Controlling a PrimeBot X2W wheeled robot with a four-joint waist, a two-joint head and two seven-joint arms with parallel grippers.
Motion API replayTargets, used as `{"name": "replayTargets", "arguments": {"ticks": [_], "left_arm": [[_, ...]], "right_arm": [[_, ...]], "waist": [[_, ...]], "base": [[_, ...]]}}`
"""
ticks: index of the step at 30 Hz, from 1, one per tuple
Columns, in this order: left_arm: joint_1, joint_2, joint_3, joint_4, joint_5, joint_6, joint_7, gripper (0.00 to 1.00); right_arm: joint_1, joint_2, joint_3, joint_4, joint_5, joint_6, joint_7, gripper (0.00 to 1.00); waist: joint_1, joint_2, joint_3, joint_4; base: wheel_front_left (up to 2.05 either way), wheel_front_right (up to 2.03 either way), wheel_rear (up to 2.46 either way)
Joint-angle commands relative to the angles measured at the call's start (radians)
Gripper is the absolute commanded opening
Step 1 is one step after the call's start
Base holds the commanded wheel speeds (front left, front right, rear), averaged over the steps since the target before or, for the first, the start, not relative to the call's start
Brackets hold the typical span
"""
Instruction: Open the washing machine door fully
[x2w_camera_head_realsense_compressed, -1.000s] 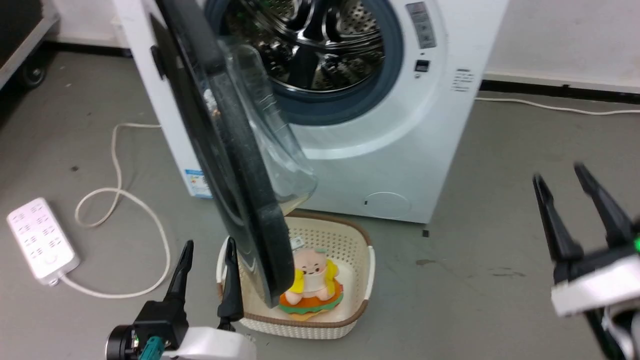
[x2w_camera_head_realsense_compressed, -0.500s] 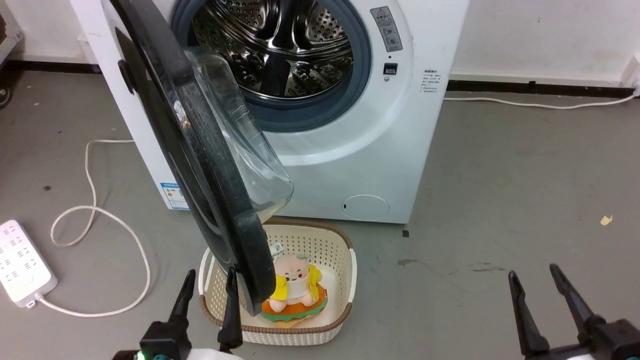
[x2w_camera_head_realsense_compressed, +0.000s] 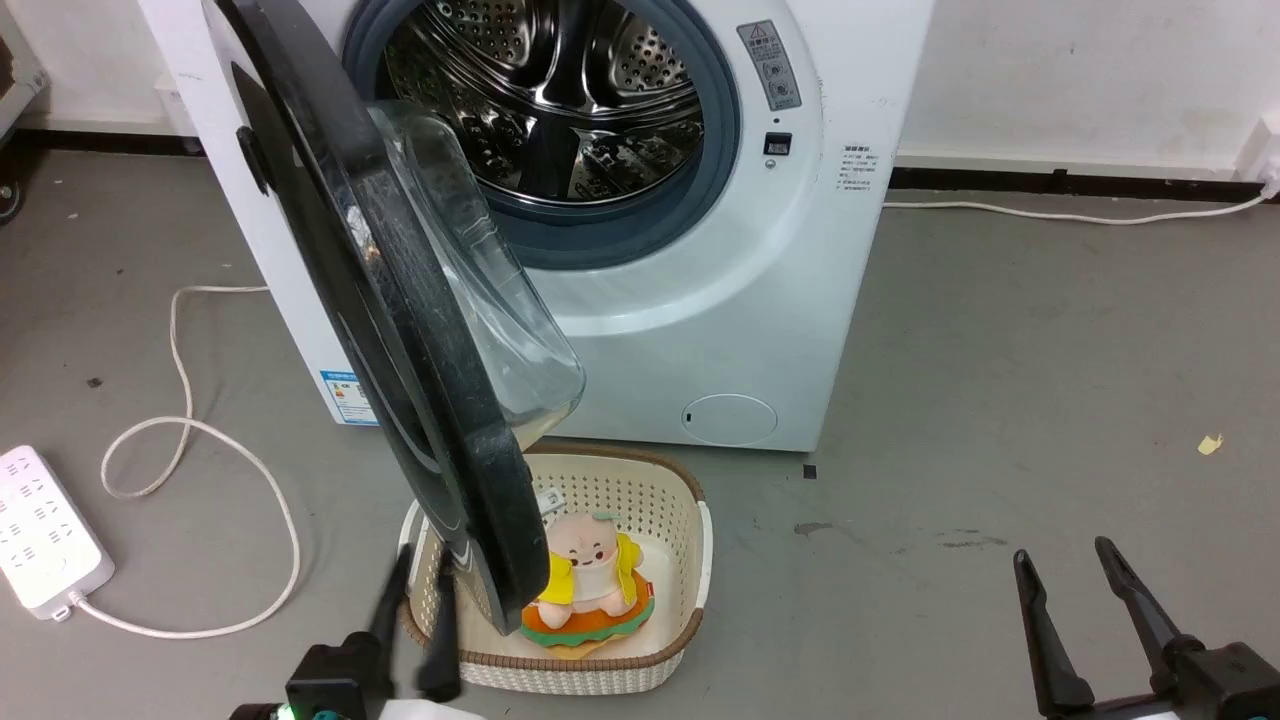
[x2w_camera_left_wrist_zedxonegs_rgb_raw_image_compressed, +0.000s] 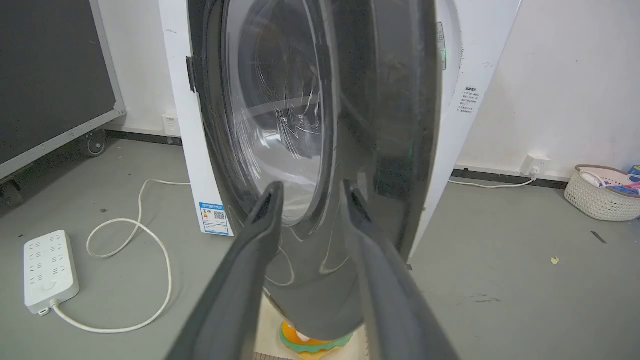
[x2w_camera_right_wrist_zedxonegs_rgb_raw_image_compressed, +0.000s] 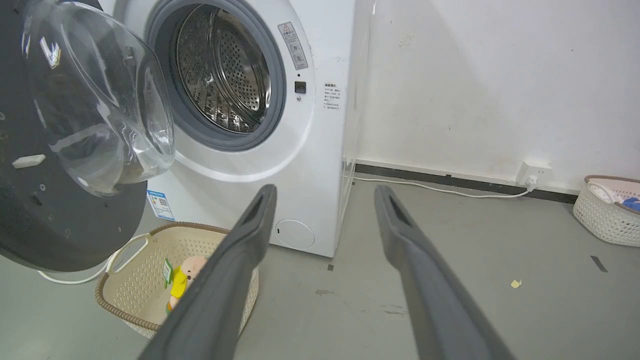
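Observation:
The washing machine door (x2w_camera_head_realsense_compressed: 400, 330) is a glossy black disc with a clear glass bowl (x2w_camera_head_realsense_compressed: 490, 290). It stands swung out about edge-on from the white washer (x2w_camera_head_realsense_compressed: 760, 300), hinged on the left, and the steel drum (x2w_camera_head_realsense_compressed: 560, 90) is exposed. My left gripper (x2w_camera_head_realsense_compressed: 425, 570) sits just left of the door's lower rim, open, with nothing between its fingers. In the left wrist view its fingers (x2w_camera_left_wrist_zedxonegs_rgb_raw_image_compressed: 312, 187) point at the door's outer face (x2w_camera_left_wrist_zedxonegs_rgb_raw_image_compressed: 380, 125). My right gripper (x2w_camera_head_realsense_compressed: 1062, 555) hangs open over bare floor at the lower right, far from the door (x2w_camera_right_wrist_zedxonegs_rgb_raw_image_compressed: 50, 230).
A cream basket (x2w_camera_head_realsense_compressed: 690, 540) holding a plush toy (x2w_camera_head_realsense_compressed: 590, 580) sits on the floor under the door's lower edge. A white power strip (x2w_camera_head_realsense_compressed: 45, 545) and looped cable (x2w_camera_head_realsense_compressed: 190, 440) lie to the left. Another basket (x2w_camera_right_wrist_zedxonegs_rgb_raw_image_compressed: 605, 215) stands by the right wall.
The head camera shifted from the earliest frame. My left gripper's fingers have drawn closer together and show blurred. The right gripper now sits lower in view. The door's angle looks unchanged.

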Motion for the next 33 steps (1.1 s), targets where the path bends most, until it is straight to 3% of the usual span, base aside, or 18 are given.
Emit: {"name": "replayTargets", "arguments": {"ticks": [1, 9, 19, 25, 33], "left_arm": [[-0.002, 0.002, 0.002, -0.006, 0.009, 0.003, -0.005, 0.00], [-0.045, 0.002, 0.092, -0.134, -0.043, 0.033, -0.005, 0.00], [-0.292, 0.012, 0.163, -0.391, -0.024, 0.043, -0.005, 0.00], [-0.349, 0.021, 0.083, -0.453, 0.000, 0.019, 0.093, 0.00], [-0.254, 0.009, -0.140, -0.398, -0.016, -0.005, 0.300, 0.00]], "right_arm": [[-0.008, 0.007, -0.002, 0.003, 0.009, 0.001, -0.005, 1.00], [-0.016, 0.009, -0.006, 0.001, 0.020, 0.001, -0.004, 1.00], [-0.024, 0.009, 0.007, 0.003, 0.031, 0.001, 0.003, 1.00], [-0.023, 0.010, 0.015, 0.007, 0.044, 0.001, 0.003, 1.00], [-0.026, 0.010, 0.015, 0.013, 0.061, 0.001, -0.001, 1.00]], "waist": [[0.0000, 0.0000, 0.001, -0.001], [0.0000, 0.0000, 0.002, -0.003], [0.0000, 0.0000, -0.003, -0.013], [0.0000, 0.0000, -0.003, -0.033], [0.0000, 0.0000, 0.014, -0.043]], "base": [[0.00, 0.00, 0.00], [0.00, 0.00, 0.00], [0.00, 0.00, 0.00], [0.00, 0.00, 0.00], [0.00, 0.00, 0.00]]}}
